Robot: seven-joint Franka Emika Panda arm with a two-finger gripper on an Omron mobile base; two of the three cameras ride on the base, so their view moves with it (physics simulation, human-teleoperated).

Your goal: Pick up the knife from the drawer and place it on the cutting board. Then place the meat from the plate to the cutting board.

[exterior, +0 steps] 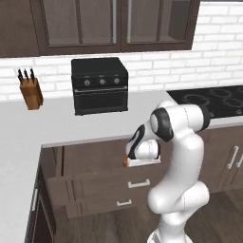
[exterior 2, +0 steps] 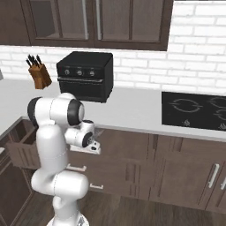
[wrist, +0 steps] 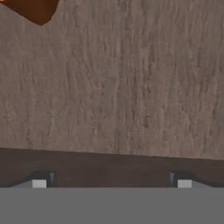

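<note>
with pincer (wrist: 111,183) spread wide and holding nothing, hovering over the drawer (wrist: 131,87) floor, knife (wrist: 35,8) handle off toward its upper left, long axis unclear.

No legible text, label, brand, number or sign found in any view. The toaster oven (exterior: 99,86) carries three knobs without readable markings; the knife block (exterior: 31,92) and the stovetop (exterior: 213,101) show none.

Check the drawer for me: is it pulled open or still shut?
Open. The drawer juts forward from the cabinet fronts, and the hand view looks down on its bare wooden floor, with the knife's orange handle at one corner.
</note>
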